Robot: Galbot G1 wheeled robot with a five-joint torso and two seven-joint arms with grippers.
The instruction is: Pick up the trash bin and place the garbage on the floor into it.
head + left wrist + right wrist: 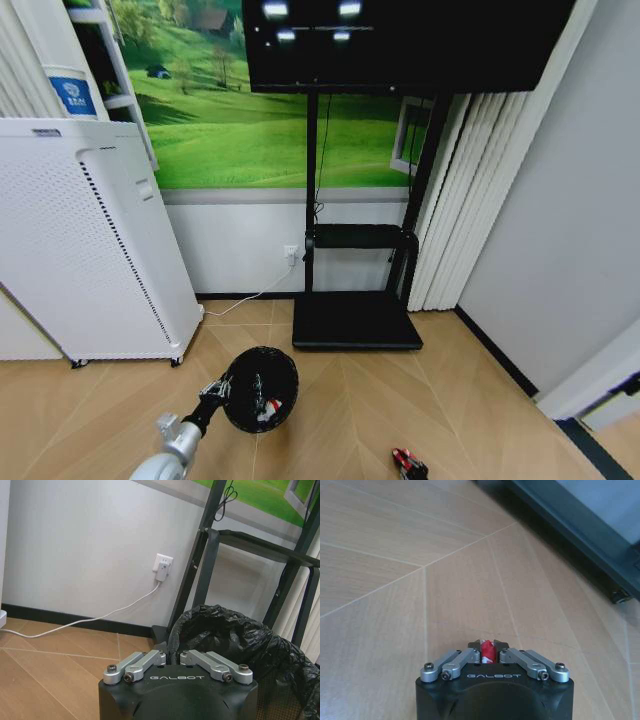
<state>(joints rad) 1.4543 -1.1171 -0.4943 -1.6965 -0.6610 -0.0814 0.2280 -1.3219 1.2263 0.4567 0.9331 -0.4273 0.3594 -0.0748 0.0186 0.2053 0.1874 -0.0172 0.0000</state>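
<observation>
The trash bin (262, 388), a round black mesh basket lined with a black bag (235, 640), hangs tilted above the floor (340, 410). My left gripper (224, 389) (172, 656) is shut on its near rim. Inside the bin lies a red-and-white piece of garbage (270, 407), with a small pale item beside it. To the bin's right, low over the floor (395, 580), my right gripper (408, 463) (488, 649) is shut on a crumpled red-and-white wrapper (487, 652), which pokes out between its fingers.
A tall white perforated appliance (90, 240) stands at the left. Ahead, the black TV stand's base plate (355, 322) lies on the floor. A white cable (75, 622) runs from a wall socket (162, 565). Curtains and a dark skirting (495, 350) bound the right.
</observation>
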